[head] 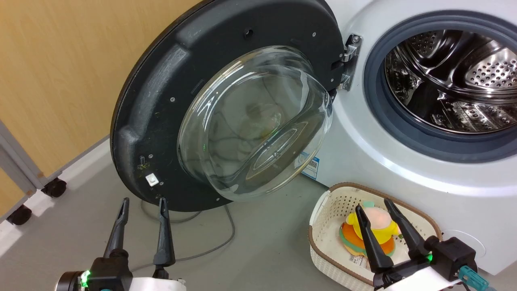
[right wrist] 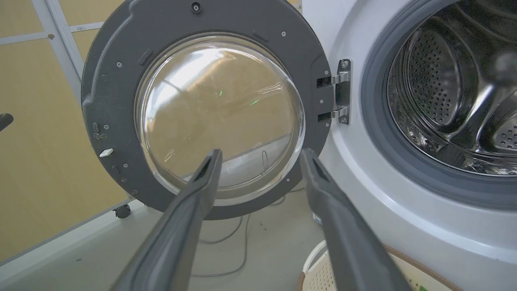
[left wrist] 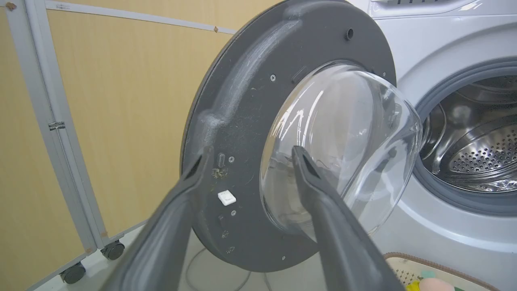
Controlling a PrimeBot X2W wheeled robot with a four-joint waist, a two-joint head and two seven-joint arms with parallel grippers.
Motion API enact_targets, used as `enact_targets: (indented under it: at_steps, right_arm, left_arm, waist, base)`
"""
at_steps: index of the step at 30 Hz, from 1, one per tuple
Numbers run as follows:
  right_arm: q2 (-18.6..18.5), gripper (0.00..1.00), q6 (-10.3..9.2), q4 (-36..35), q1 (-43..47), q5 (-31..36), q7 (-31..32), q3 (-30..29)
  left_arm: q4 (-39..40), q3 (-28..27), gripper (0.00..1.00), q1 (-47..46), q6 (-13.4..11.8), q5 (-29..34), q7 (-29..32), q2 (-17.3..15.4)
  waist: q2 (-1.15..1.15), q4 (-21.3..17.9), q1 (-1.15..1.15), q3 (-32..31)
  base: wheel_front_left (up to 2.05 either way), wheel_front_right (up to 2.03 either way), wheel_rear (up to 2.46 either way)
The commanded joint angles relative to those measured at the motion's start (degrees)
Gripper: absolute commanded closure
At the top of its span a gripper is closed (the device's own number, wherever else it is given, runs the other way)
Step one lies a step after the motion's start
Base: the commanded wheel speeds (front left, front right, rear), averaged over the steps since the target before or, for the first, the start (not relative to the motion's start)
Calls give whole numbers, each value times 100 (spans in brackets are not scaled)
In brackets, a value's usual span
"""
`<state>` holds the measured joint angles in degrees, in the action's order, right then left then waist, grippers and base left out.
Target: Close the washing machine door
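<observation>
wall [head: 60, 60]: tan wood panels | floor [head: 262, 250]: grey | castors [head: 54, 187]: black, lower left | cable [head: 233, 230]: grey, on floor

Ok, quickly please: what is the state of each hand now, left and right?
Left hand: open, holding nothing.
Right hand: open, holding nothing.

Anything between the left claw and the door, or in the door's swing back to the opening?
Nothing visible between the left claw and the door. Near the swing path, the basket sits on the floor before the washing machine, with the right claw above it; whether the door clears them is unclear.
</observation>
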<state>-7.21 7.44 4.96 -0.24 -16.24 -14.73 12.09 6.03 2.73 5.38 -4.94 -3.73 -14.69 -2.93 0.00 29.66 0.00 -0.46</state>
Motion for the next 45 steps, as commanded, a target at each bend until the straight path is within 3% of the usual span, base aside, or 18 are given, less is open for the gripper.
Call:
enact_targets:
  at_steps: [1,2,3,4,10,15,19,23,25,28,36,42,45]
  right_arm:
    - [-16,0,5,3,31,-54,-27,3]
    - [-17,0,5,0,37,-53,-27,1]
    - [-18,0,5,-1,43,-53,-27,-1]
    - [-18,0,5,-1,50,-51,-27,-1]
    - [0,0,5,-27,89,-33,-27,-25]
    - [-46,0,5,-106,102,20,-27,-107]
    - [-78,0,5,-161,134,41,-27,-225]
    - [-89,0,5,-211,74,79,-27,-210]
    - [-89,0,5,-220,52,88,-27,-231]
    - [-110,0,5,-257,-10,107,-27,-283]
    - [-212,0,5,-256,-142,104,-27,-290]
    - [-251,0,5,-250,-200,109,-27,-277]
    - [-251,0,5,-236,-219,109,-27,-256]
  left_arm:
    - [23,4,0,63,-3,-19,-30,5]
    - [22,9,2,59,12,-8,-30,5]
    - [19,17,81,56,35,13,-30,5]
    - [11,25,100,55,61,31,-30,5]
    - [133,-165,100,-42,179,-248,-30,5]
    - [197,-698,100,-541,476,-642,-30,-80]
    - [-12,-1080,100,-1261,753,-1008,-30,-351]
    - [-503,-1581,100,-1960,766,-1299,208,-860]
    - [-628,-1676,100,-2128,772,-1433,333,-928]
    - [-1201,-2098,100,-2797,831,-2317,975,-1051]
    - [-2755,-3102,100,-3929,562,-4360,2591,-1115]
    - [-3417,-3420,100,-4272,378,-5264,3527,-1027]
    - [-3629,-3421,100,-4302,461,-5672,4254,-1058]
  waist:
    - [0,1,0,4]
    - [0,3,0,7]
    - [0,4,0,10]
    - [0,7,0,14]
    - [0,32,0,48]
    - [0,56,0,238]
    - [0,68,0,380]
    - [0,-80,0,557]
    - [0,-116,0,597]
    - [0,-225,0,741]
    - [0,-396,0,965]
    - [0,-450,0,1031]
    - [0,-482,0,1039]
  base:
    - [0,0,0]
    - [0,0,0]
    - [0,0,0]
    - [0,0,0]
    - [0,0,0]
    - [0,0,0]
    - [0,0,0]
    - [0,0,0]
    - [0,0,0]
    - [0,0,0]
    - [0,0,0]
    - [0,0,0]
    - [0,0,0]
